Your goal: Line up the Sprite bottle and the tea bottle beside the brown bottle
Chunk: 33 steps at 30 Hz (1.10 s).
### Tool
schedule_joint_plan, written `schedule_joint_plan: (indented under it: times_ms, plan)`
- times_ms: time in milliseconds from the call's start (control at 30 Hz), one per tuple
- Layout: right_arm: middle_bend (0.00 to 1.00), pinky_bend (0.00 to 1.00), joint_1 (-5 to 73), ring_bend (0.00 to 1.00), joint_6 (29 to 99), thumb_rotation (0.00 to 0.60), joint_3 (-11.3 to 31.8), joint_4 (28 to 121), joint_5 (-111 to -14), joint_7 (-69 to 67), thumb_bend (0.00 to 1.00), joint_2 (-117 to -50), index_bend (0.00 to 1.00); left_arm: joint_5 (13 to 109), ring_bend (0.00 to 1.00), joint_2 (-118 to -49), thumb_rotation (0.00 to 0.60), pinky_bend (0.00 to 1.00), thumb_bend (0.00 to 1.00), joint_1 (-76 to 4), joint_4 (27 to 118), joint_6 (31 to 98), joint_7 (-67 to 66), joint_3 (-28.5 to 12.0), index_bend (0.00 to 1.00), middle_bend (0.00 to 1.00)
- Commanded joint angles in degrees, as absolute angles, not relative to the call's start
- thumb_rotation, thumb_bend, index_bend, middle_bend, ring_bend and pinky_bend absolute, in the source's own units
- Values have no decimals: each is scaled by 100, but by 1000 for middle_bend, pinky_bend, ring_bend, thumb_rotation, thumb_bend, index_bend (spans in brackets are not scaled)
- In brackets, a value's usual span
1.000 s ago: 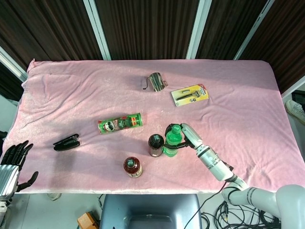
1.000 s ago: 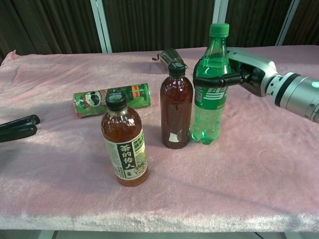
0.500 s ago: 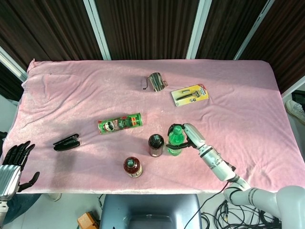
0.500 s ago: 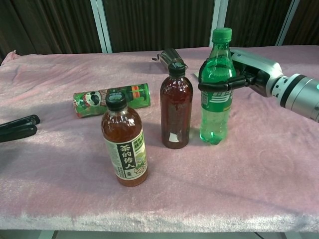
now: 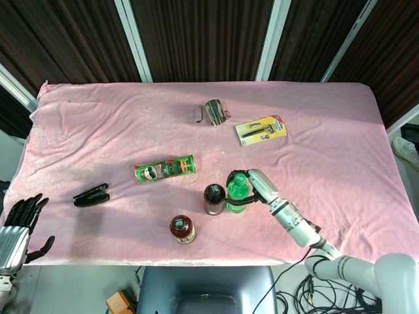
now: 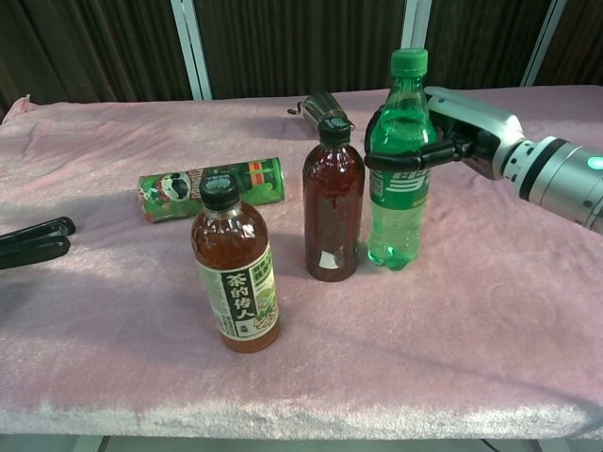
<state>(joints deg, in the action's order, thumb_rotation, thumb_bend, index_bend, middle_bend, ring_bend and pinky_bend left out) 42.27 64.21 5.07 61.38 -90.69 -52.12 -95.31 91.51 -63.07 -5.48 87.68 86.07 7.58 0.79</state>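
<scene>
Bright, even light reaches us in both views, and we find the focus sharp.
Soft shadows lie on the pink cloth; glints mark the Sprite bottle and brown bottle; dark background panels stay dim.

A pink plush cloth covers the table from edge to edge, wrinkled along its left side. In the head view, a small metal cup with a handle lies on its side in the upper middle of the frame. Just right of it, a yellow blister pack holding a dark tool lies flat and slightly angled. A green chip can lies on its side left of centre, its printed face turned up. Further left, near the lower left of the frame, a black folded object rests on the cloth. Dark slatted panels with white frames fill the top of the frame.
</scene>
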Motion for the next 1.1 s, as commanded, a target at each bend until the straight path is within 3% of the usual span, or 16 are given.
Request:
schedule_joint_plan:
  times_ms: [33,500,667,900,1100]
  plan:
    - [680,753,4242,636,6415,600,495,6077,-9079,-5194,344,-9566,1000,9147,0,-6308,600,0,331,-548,8767,8600,757,81,0,0]
    - [680,733,4250,618,6540,600,424,5693,-9146,-5384,340,-9760,980,9127,0,-6291,600,0,331,-566,8760,8562,812,75,0,0]
    - [646,668,4214,537,6726,600,363,5596,-9253,-5506,264,-9771,863,9152,0,-6291,600,0,331,-562,8754,8576,824,86,0,0]
    - [496,605,4196,420,6803,600,261,5546,-9343,-5689,238,-9717,620,9158,0,-6296,600,0,330,-573,8757,8552,814,94,0,0]
    - [453,600,4200,378,6817,600,195,5562,-9395,-5724,227,-9654,556,9156,0,-6296,600,0,330,-582,8762,8538,809,94,0,0]
